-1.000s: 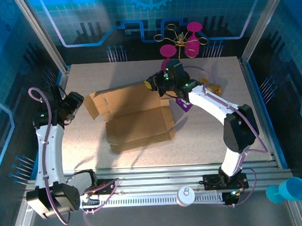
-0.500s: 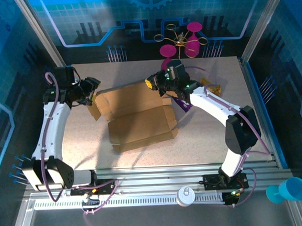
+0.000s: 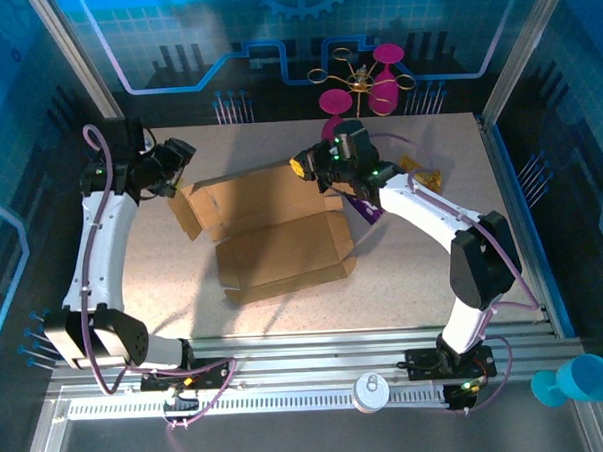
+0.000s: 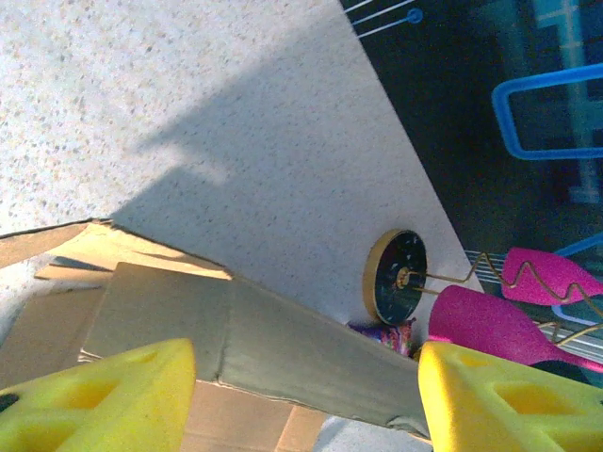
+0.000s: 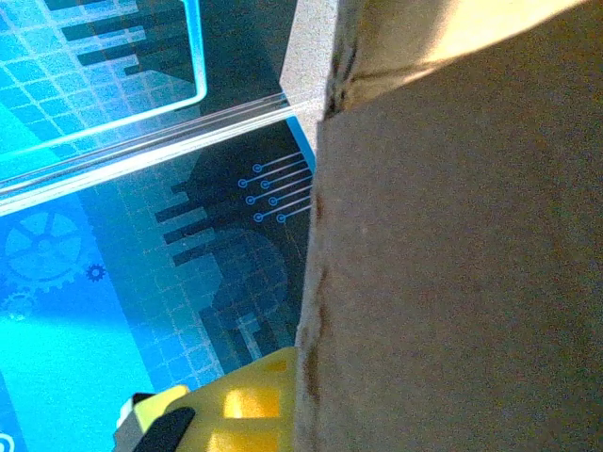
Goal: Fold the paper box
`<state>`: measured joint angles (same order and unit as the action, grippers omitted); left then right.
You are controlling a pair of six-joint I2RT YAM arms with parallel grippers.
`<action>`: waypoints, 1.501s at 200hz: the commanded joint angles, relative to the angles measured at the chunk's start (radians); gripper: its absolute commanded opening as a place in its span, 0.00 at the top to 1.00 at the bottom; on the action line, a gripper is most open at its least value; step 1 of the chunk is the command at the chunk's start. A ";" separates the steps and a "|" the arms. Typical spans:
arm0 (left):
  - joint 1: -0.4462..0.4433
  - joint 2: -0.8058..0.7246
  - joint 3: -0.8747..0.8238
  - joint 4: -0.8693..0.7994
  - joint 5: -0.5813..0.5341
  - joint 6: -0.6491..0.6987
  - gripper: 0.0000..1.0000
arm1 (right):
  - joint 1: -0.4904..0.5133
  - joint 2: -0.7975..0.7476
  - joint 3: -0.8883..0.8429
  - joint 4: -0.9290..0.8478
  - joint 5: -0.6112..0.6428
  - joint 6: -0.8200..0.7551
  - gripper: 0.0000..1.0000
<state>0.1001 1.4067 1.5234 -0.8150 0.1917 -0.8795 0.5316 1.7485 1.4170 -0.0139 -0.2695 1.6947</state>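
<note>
Paper box (image 3: 283, 255) is lying mid-table (image 3: 434, 270), partly formed. The base panel (image 3: 283, 262) is resting flat. The long back wall (image 3: 260, 191) is standing tilted up along the far crease. A short side flap (image 3: 188, 216) is splaying out at the left end.

Right gripper (image 3: 314, 166) is sitting at the right end of the back wall, jaws pinched fully together on the cardboard edge. The right wrist view is showing brown board pressed right against 1 yellow finger (image 5: 226, 407). Judged purpose: it is propping the wall up so the crease does not relax flat.

Left gripper (image 3: 177, 161) is hovering just beyond the box's far-left corner, touching nothing. Its 2 yellow fingers (image 4: 104, 400) are standing wide apart and empty. In the left wrist view the wall's left end is sitting in the gap ahead of them. Judged: it is lining up on that end or on the side flap, so that both ends of the wall are under control for the next fold.

Purple snack packet (image 3: 367, 209) is lying just beside the box's right end, under the right arm, and is looking likely to snag a flap there. A wire stand with pink cups (image 3: 367, 78) is standing at the far table edge, well apart from the box.
</note>
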 commanded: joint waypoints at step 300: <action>-0.107 -0.062 -0.340 0.306 0.041 -0.396 1.00 | 0.089 -0.176 -0.358 0.460 0.292 0.083 0.55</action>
<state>0.0315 1.3960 1.2098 -0.5835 0.2802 -1.1755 0.5621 1.6569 1.1305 0.2558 -0.1387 1.7546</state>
